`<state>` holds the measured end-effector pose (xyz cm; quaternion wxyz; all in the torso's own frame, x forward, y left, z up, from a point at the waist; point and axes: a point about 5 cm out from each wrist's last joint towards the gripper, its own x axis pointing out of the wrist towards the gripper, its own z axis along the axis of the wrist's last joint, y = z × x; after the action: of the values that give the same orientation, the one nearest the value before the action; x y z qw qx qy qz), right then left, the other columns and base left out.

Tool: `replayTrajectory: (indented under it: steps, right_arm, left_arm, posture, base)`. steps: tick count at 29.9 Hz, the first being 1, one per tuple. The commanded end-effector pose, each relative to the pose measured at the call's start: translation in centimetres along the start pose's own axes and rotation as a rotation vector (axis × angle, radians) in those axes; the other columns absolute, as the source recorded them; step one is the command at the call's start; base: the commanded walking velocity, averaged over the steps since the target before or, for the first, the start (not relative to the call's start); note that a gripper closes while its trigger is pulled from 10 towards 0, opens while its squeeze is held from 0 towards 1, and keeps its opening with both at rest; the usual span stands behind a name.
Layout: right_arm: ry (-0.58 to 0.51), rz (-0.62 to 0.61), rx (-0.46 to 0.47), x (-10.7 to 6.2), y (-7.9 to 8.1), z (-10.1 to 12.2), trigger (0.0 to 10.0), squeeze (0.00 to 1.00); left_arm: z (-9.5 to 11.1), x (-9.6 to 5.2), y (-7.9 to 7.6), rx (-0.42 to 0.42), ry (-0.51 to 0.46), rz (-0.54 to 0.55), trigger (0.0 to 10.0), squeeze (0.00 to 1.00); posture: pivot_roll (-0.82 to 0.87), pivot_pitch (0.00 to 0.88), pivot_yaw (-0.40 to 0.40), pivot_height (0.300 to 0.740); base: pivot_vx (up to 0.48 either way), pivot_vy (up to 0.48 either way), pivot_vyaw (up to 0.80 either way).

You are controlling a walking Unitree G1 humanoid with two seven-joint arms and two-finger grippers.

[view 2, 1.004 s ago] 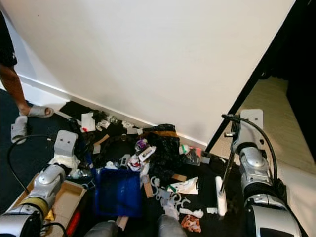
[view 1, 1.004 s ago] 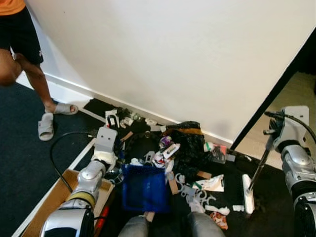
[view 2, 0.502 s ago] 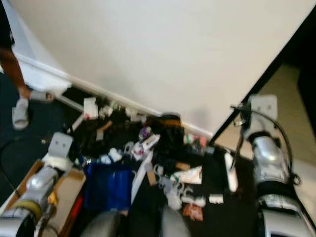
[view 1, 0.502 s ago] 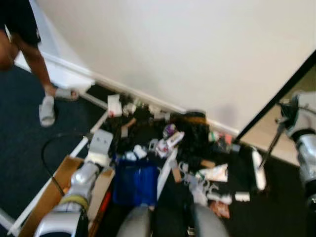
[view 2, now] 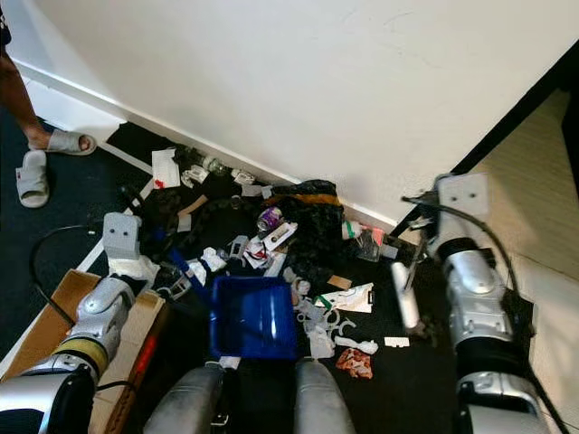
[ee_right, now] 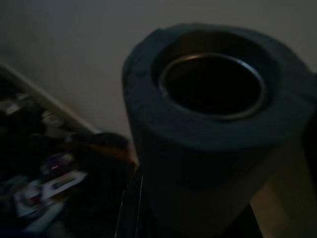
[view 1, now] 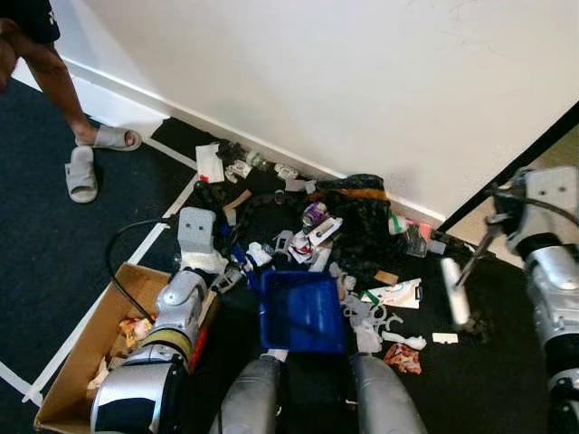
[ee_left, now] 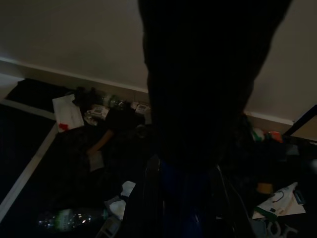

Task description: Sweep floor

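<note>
A blue dustpan lies on the dark floor just in front of my knees. Its handle runs left to my left gripper, which is shut on it; the blue handle appears dimly in the left wrist view. Litter of wrappers, paper, plastic rings and black bags is heaped against the white wall beyond the pan. On the right, my right gripper is shut on the thin broom handle. The white broom head, blurred, hangs low at the right edge of the litter.
An open cardboard box with scraps sits at the lower left, under my left arm. A black cable loops beside it. A person's leg and grey slippers are at the far left. A doorway opens on the right.
The camera has swung, so the whole scene shifted. The dustpan has slid right, closer to the litter. The broom head has moved slightly and now looks blurred.
</note>
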<state>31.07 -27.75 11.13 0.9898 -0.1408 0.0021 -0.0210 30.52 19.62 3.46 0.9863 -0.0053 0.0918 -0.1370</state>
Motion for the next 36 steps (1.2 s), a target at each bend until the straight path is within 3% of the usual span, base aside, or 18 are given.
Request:
replayTrajectory:
  steps: [1, 6, 7, 9, 10, 18, 28, 33, 36]
  right_arm:
    - [0.024, 0.007, -0.010, -0.4, 0.0, -0.5, 10.0, 0.00]
    - [0.026, 0.054, 0.009, -0.2, 1.9, -0.5, 10.0, 0.00]
    - [0.028, 0.081, 0.018, -0.1, 3.0, -0.5, 10.0, 0.00]
    - [0.029, 0.088, 0.020, -0.1, 3.3, -0.4, 10.0, 0.00]
    - [0.028, 0.104, 0.027, -0.1, 4.0, -0.4, 10.0, 0.00]
    - [0.018, 0.113, 0.052, -0.1, 4.3, 0.0, 10.0, 0.00]
    - [0.013, 0.215, 0.086, -0.1, 6.1, 0.6, 10.0, 0.00]
    - [0.013, 0.356, 0.142, -0.6, 8.5, 0.8, 10.0, 0.00]
    - [-0.049, 0.489, 0.250, -1.3, 10.4, 2.1, 10.0, 0.00]
  left_arm:
    - [-0.5, -0.3, -0.2, -0.008, 0.000, -0.006, 10.0, 0.00]
    - [-1.3, -0.8, -0.6, 0.036, 0.029, -0.037, 10.0, 0.00]
    - [-1.9, -1.2, -1.0, 0.080, 0.054, -0.062, 10.0, 0.00]
    - [-2.1, -1.3, -1.1, 0.092, 0.062, -0.070, 10.0, 0.00]
    - [-2.6, -1.7, -1.2, 0.137, 0.079, -0.078, 10.0, 0.00]
    - [-2.9, -1.9, -1.9, 0.236, 0.081, -0.095, 10.0, 0.00]
    - [-3.0, -1.3, -3.1, 0.226, 0.062, -0.050, 10.0, 0.00]
    - [-3.4, -1.4, -3.4, 0.196, 0.069, -0.023, 10.0, 0.00]
    - [-3.4, -1.4, -3.5, 0.200, 0.067, -0.015, 10.0, 0.00]
  posture:
    - [0.02, 0.260, -0.028, 0.740]
    - [0.02, 0.267, -0.030, 0.740]
    - [0.02, 0.269, -0.033, 0.740]
    - [0.02, 0.269, -0.033, 0.740]
    - [0.02, 0.275, -0.036, 0.740]
    - [0.02, 0.279, -0.038, 0.740]
    - [0.00, 0.284, -0.049, 0.740]
    - [0.00, 0.280, -0.052, 0.740]
    - [0.00, 0.274, -0.051, 0.740]
  base:
    - [0.000, 0.000, 0.00]
    - [0.000, 0.000, 0.00]
    - [0.000, 0.000, 0.00]
    - [0.000, 0.000, 0.00]
    - [0.000, 0.000, 0.00]
    - [0.000, 0.000, 0.00]
    - [0.000, 0.000, 0.00]
    - [0.000, 0.000, 0.00]
    - [0.000, 0.000, 0.00]
